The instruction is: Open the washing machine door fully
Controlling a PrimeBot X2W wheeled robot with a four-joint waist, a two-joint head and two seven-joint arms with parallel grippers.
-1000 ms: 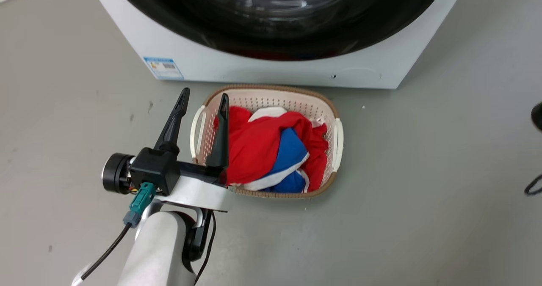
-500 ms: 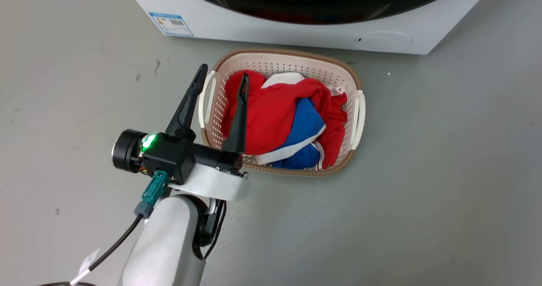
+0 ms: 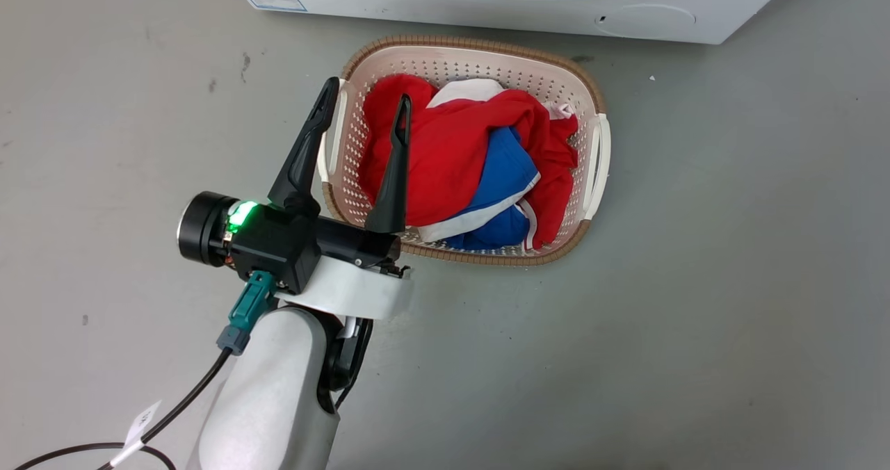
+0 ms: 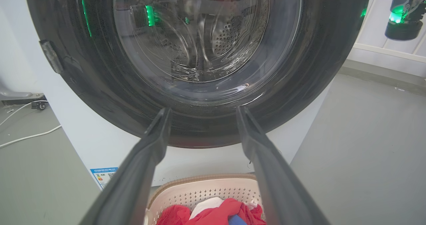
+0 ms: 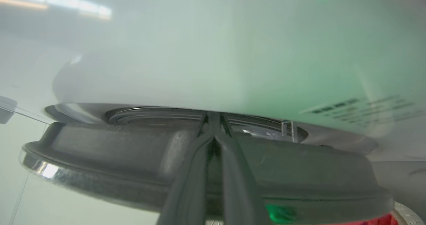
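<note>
Black-rimmed door [image 4: 100,95] stood slightly ajar, with a gap to washer [image 4: 93,145] front. Over last second head camera dipped: washer slid toward top edge of head view, while basket [image 3: 473,42] and left gripper [image 3: 367,94] kept same relation. Left gripper splayed, empty, above basket's left handle. Right gripper [image 5: 214,118] pinched together, tips at door's edge seam. Judged: opening barely begun; outward pull due next.

Right hand [image 5: 213,118], fingers together, tips at the seam between the washing machine door [image 5: 100,158] and the washing machine [image 5: 199,68]
</note>
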